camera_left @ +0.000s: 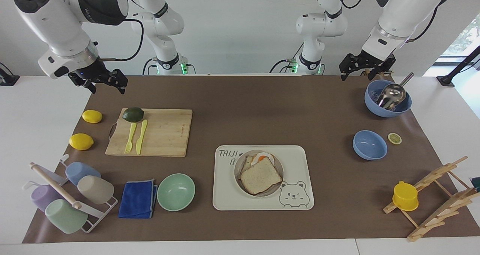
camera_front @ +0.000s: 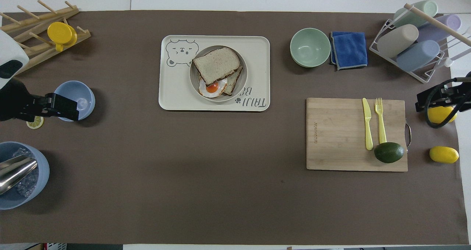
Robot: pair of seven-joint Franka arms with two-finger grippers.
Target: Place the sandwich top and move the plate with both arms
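Facing view: the squarish light-brown bread slice (camera_left: 261, 180) lies on the round grey-beige plate (camera_left: 239, 180), mid-desk toward the edge farthest from the robots. Left gripper (camera_left: 364, 68) and right gripper (camera_left: 102, 81) hang wide, empty, well apart from it.

Overhead view: the plate (camera_front: 243, 79) lies between both grippers, closer to the left one.

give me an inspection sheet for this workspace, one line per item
surface: brown mat covering a white table.
job's things: sandwich top lying on the egg bread in the plate, which sits on the bear tray.
clutter: cutting board with avocado, fork and knife; two lemons; mint bowl; blue cloth; cup rack; two blue bowls, one with a scoop; lemon slice; wooden rack with a yellow cup.
grippers: left gripper open, raised near the small blue bowl; right gripper open, raised near the lemons; both empty.
cables: black cables on both arms, off the mat.
surroundings: white wall, window at the left arm's end.
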